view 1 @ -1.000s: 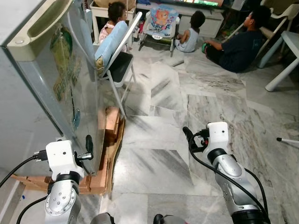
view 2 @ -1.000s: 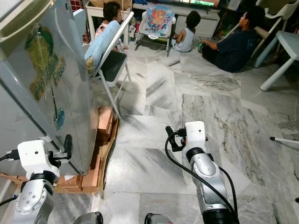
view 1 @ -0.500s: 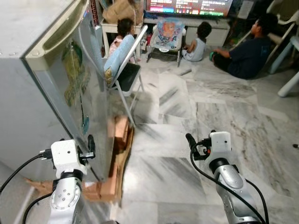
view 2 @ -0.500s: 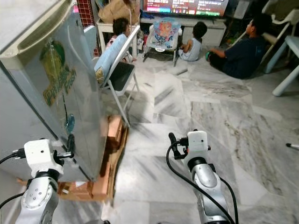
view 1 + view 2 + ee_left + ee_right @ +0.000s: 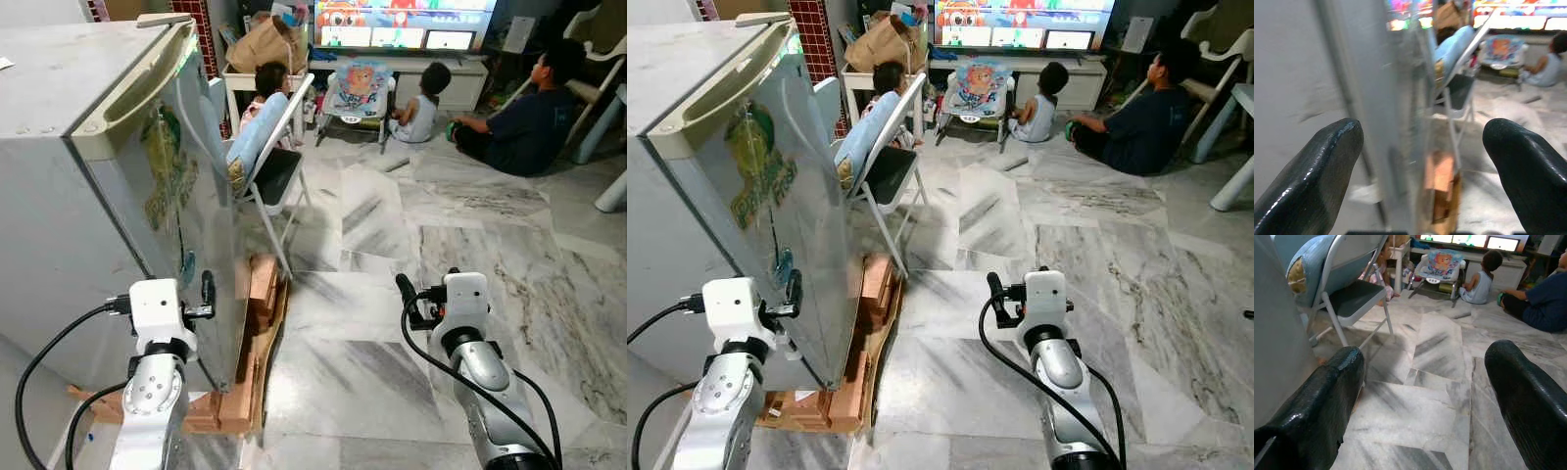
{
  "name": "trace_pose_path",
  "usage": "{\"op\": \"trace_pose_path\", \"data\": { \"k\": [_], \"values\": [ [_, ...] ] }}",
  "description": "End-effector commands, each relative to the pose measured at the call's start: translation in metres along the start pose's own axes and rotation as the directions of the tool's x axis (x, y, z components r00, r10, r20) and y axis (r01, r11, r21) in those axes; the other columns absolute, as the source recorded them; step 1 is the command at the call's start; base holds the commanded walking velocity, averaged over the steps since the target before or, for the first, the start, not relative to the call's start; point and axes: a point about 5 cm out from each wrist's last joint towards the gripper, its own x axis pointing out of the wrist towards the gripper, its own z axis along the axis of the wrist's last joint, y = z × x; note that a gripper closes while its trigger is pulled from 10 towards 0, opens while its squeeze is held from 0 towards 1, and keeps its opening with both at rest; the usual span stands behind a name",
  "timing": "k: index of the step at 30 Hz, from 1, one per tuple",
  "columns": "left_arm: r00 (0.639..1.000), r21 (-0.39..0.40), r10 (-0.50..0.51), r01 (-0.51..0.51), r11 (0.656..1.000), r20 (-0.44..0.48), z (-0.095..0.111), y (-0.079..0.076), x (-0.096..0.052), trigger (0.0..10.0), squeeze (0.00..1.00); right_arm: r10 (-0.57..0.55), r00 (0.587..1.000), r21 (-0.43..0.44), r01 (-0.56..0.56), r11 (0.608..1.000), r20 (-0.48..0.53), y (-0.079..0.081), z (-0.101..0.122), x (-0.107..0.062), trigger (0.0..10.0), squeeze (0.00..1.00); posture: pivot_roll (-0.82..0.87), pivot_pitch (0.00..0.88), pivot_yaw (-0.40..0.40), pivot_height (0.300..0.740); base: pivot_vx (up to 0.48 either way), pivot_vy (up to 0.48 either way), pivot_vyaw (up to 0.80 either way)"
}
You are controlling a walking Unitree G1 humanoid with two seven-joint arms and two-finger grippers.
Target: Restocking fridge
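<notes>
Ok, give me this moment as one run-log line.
fridge: door shut | left hand: open, at door's edge | right hand: open, empty, over marble floor | folding chair: beside fridge

The fridge [image 5: 118, 186] stands to my left on stacked boards [image 5: 245, 362]. Behind it is a folding chair [image 5: 274, 162], with people [image 5: 519, 113] seated on the floor beyond.

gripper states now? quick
Left gripper: open, empty, at the fridge door edge.
Right gripper: open, empty, over the floor.
</notes>
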Motion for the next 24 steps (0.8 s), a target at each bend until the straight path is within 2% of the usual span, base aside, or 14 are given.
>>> {"op": "trace_pose_path", "data": {
  "k": [1,4,11,17,21,24],
  "values": [
    [0.999,0.007,0.019,-0.018,1.000,-0.031,-0.007,0.007,-0.002,10.0,0.00,-0.004,1.000,-0.008,0.005,1.000,0.004,-0.004,0.001,-0.001,10.0,0.00,-0.02,0.070,0.021,0.740,0.000,0.311,0.00],
    [0.999,0.019,0.005,-0.004,1.000,-0.032,-0.007,0.007,-0.004,10.0,0.00,-0.009,1.000,-0.010,0.009,1.000,0.005,-0.005,0.001,-0.002,10.0,0.00,-0.03,0.079,0.026,0.740,0.000,0.334,0.00],
    [0.998,0.016,-0.046,0.047,0.999,-0.031,-0.004,-0.005,-0.003,10.0,0.00,-0.011,1.000,0.002,0.011,1.000,0.014,-0.001,0.005,-0.002,10.0,0.00,-0.03,0.110,0.031,0.740,0.000,0.395,0.00],
    [0.994,0.002,-0.087,0.087,0.996,-0.063,-0.009,-0.014,-0.013,10.0,0.00,0.006,1.000,0.017,-0.005,1.000,-0.020,0.007,-0.003,-0.011,10.0,0.00,-0.03,0.136,0.029,0.740,0.000,0.392,0.00],
    [0.992,-0.002,-0.096,0.096,0.995,-0.084,-0.014,-0.017,-0.018,10.0,0.00,-0.003,1.000,0.021,0.003,1.000,-0.030,0.006,-0.005,-0.014,10.0,0.00,-0.03,0.130,0.033,0.740,0.000,0.000,0.00],
    [0.986,-0.044,-0.136,0.132,0.990,-0.092,-0.016,-0.022,-0.018,10.0,0.00,-0.018,0.999,0.020,0.019,1.000,-0.037,0.002,-0.006,-0.014,10.0,0.00,-0.03,0.117,0.023,0.740,0.000,0.000,0.00]
  ]
}}
